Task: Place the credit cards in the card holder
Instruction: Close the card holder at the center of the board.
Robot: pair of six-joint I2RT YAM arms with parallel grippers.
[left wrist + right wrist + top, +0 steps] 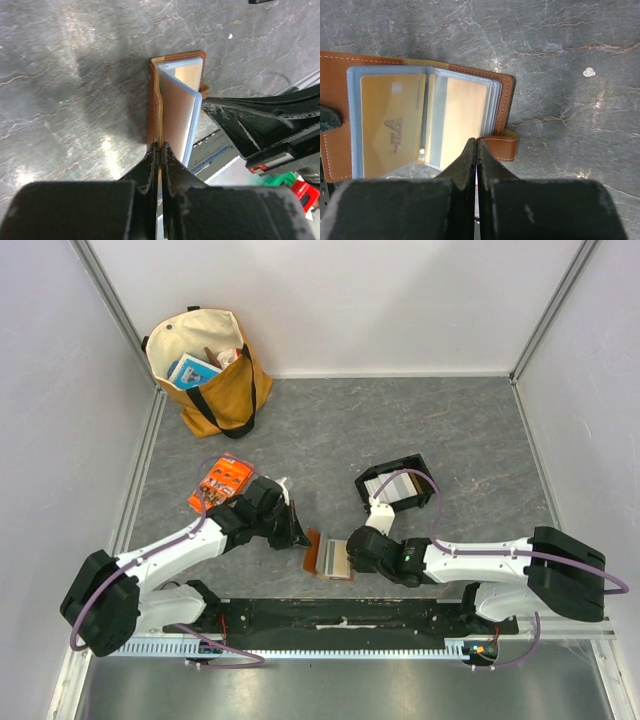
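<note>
The card holder (328, 558) lies open near the 6 o'clock edge of the surface (450, 430), between both arms. The left tool (159, 146) is clamped on its brown cover (152, 110), likely to pin it open. The right tool (477, 146) is pressed together at the edge of the clear sleeves (465, 115), perhaps pinching one; the view is unclear. The credit cards (392, 487) wait in the black tray (418, 462) at 1 o'clock.

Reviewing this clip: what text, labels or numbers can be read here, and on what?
"VIP": sideways on the gold card in a clear sleeve of the card holder.
Orange packet: print too small to read.
Blue booklet in the tote bag: print too small to read.
</note>
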